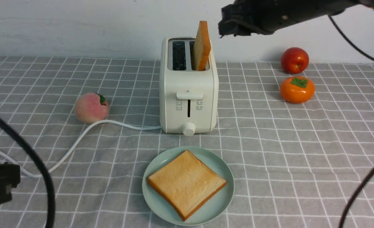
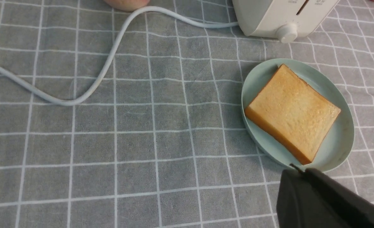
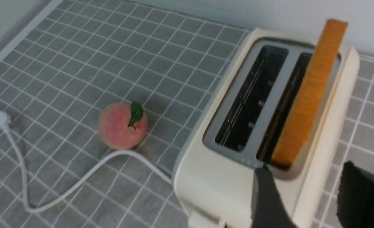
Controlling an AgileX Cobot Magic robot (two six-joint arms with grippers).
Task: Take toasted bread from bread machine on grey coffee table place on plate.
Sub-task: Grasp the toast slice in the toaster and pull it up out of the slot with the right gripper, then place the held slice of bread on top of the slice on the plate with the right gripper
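The cream bread machine point(image 1: 188, 95) stands mid-way on the grey coffee table point(image 1: 301, 152). One slice of toasted bread point(image 1: 202, 44) stands upright in its right slot, and the left slot is empty. A second slice point(image 1: 187, 183) lies flat on the mint-green plate point(image 1: 218, 202) in front of it. My right gripper point(image 1: 228, 23) hovers open just right of the upright slice point(image 3: 310, 95); its jaws point(image 3: 305, 167) hold nothing. The left gripper point(image 2: 297, 169) is shut and empty, raised well above the table at the near left.
A peach point(image 1: 91, 107) lies left of the bread machine, with the white power cord point(image 1: 79, 142) curving past it to the near left. A red apple point(image 1: 294, 60) and an orange persimmon point(image 1: 297, 89) sit at the back right. A white wall closes the far edge.
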